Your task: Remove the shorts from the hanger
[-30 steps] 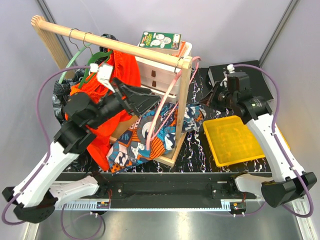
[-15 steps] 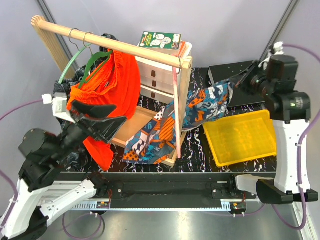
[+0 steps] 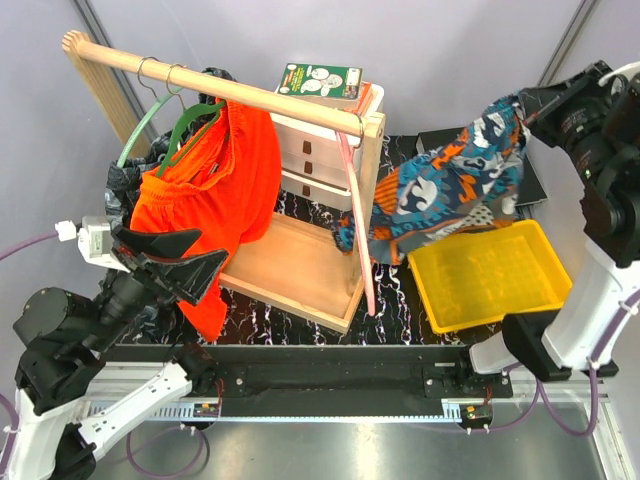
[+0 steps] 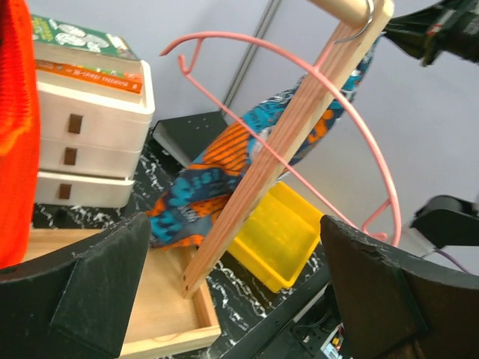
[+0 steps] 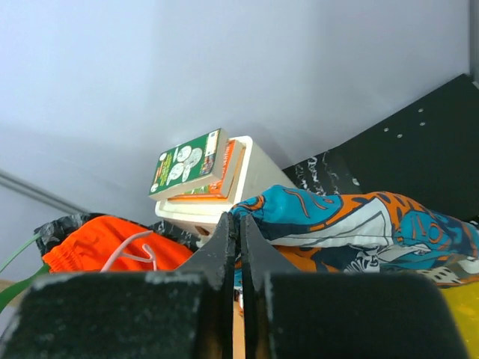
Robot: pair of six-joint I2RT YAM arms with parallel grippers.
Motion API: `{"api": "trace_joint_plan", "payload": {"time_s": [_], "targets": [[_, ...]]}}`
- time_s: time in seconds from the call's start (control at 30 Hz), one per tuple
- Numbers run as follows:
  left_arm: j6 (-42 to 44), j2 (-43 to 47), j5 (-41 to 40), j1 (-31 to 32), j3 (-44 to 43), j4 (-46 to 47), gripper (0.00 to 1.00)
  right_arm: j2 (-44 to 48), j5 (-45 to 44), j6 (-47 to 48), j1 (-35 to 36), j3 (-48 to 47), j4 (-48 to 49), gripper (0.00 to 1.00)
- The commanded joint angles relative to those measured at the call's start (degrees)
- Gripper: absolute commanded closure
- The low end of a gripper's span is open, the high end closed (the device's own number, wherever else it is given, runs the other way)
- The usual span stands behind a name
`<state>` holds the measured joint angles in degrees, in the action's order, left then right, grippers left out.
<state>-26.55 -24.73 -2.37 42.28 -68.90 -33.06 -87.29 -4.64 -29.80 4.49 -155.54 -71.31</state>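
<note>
The blue, orange and white patterned shorts (image 3: 450, 190) hang free of the pink hanger (image 3: 355, 200), over the yellow tray (image 3: 490, 275). My right gripper (image 3: 522, 105) is shut on their top edge, high at the right. In the right wrist view the right gripper (image 5: 238, 224) pinches the patterned shorts (image 5: 352, 224). The bright orange shorts (image 3: 220, 180) hang on a green hanger from the wooden rod (image 3: 220, 88). Dark patterned shorts (image 3: 125, 180) hang behind them at the left. My left gripper (image 3: 205, 248) is open and empty near the orange shorts' lower edge. The left gripper (image 4: 239, 299) faces the bare pink hanger (image 4: 299, 82).
The rack's wooden base tray (image 3: 300, 265) sits mid-table, its upright post (image 3: 368, 200) at the right. White drawers (image 3: 320, 150) with a green book (image 3: 320, 80) on top stand behind. A black box (image 3: 450, 145) lies at the back right.
The right gripper has lifted the patterned shorts up and to the right, off the pink hanger. The left arm has drawn back to the near left, and its jaws have opened wide.
</note>
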Motion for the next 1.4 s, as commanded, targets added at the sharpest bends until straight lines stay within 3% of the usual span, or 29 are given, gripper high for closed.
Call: {"api": "trace_joint_plan", "payload": {"time_s": [0.0,0.17,0.47,1.1,1.37], "targets": [[3.34,0.91,-3.34,0.17,-2.20,-2.27,0.01,5.63,-8.43,1.94,-0.27,3.32,9.43,1.00],[2.64,0.39,-3.17,0.17,-2.46,-2.80,0.01,6.33,-14.59,7.20,-0.27,-1.78,15.03,1.00],[0.01,-1.28,-1.41,0.08,-3.52,-2.27,0.01,8.98,-19.52,19.41,-0.27,2.44,30.34,1.00],[-3.43,-1.02,-0.70,0.08,-2.11,-2.18,0.01,3.35,-23.13,26.02,-0.18,7.36,33.51,1.00],[-4.13,-0.67,-0.27,0.08,-1.14,-2.10,0.01,9.84,-27.25,27.34,-0.27,18.77,35.45,1.00]]}}
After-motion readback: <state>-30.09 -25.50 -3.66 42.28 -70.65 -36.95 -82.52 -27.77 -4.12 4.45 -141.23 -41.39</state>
